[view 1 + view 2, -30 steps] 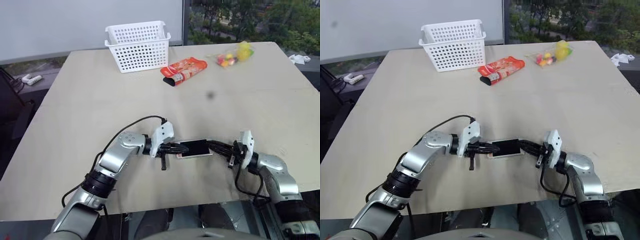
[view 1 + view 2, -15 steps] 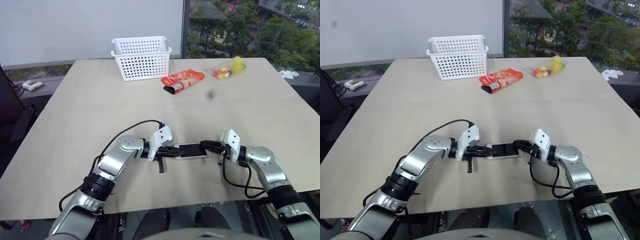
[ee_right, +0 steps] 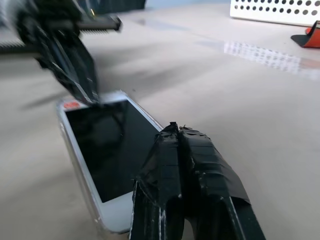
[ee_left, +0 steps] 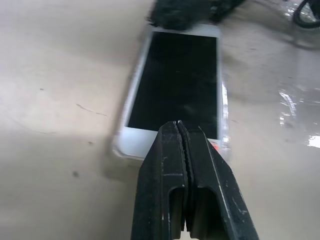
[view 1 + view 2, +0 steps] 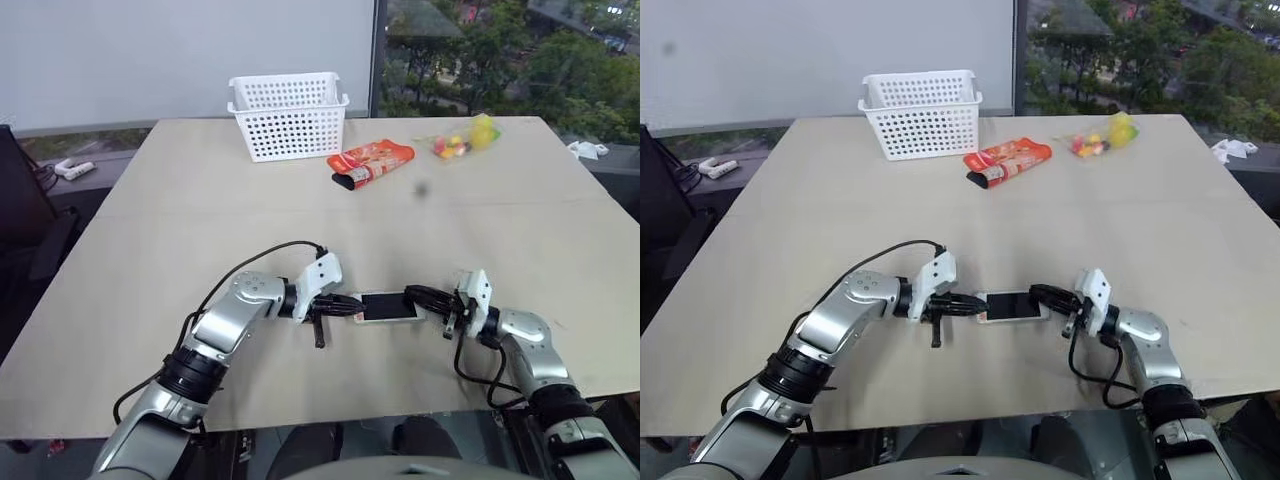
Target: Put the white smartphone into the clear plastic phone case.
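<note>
Tabletop point(image 5: 200, 220): both closed end effectors press the white smartphone point(image 5: 388, 307).

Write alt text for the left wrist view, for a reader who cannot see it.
A white smartphone lies screen-up on a beige table, seated inside a clear plastic phone case whose rim shows along its edge. The left gripper, its black fingers shut, presses at the phone's near end.
</note>
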`<state>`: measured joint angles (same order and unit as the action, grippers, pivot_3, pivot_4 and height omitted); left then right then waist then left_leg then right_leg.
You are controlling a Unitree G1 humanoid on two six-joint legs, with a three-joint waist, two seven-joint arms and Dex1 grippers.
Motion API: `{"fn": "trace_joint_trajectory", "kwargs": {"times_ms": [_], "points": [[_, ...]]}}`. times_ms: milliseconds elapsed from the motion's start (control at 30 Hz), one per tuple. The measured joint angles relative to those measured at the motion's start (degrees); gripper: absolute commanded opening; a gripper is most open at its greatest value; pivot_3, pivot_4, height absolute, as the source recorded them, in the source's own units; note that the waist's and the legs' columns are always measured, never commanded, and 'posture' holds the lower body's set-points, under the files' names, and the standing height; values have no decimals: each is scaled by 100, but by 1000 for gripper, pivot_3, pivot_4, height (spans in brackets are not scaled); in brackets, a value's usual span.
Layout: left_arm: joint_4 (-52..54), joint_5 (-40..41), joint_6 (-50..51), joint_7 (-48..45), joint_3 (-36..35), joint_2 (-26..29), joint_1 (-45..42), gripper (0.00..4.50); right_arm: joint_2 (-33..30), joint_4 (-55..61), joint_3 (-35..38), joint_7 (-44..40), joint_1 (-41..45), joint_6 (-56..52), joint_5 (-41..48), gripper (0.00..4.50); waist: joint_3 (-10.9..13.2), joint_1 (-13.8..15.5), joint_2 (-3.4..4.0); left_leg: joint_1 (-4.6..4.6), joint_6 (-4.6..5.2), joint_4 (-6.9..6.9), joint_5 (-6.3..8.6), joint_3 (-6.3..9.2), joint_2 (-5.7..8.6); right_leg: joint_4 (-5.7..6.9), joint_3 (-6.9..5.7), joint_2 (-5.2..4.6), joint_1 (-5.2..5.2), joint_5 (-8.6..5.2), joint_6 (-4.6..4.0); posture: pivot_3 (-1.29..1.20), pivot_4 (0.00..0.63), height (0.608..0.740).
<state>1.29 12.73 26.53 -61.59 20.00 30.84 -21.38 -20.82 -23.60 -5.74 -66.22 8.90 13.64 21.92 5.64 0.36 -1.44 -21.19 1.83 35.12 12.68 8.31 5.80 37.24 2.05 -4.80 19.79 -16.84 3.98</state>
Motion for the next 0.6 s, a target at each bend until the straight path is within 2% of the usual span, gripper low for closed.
{"fn": "trace_joint_trajectory", "kwargs": {"times_ms": [200,600], "points": [[10,-2,-51,-43,4,-15,-59,0,-203,318,-59,-428,-98,-128,61,40,13,33,27,-9,-1,-4,72,8,-18,-49,-10,24,1,-10,12,0,150,740],[10,-20,-61,-81,18,-18,-70,0,-359,294,-125,-723,-133,261,49,40,27,56,45,-14,3,-4,83,8,-18,-58,-10,23,-2,-18,9,0,150,740]]}}
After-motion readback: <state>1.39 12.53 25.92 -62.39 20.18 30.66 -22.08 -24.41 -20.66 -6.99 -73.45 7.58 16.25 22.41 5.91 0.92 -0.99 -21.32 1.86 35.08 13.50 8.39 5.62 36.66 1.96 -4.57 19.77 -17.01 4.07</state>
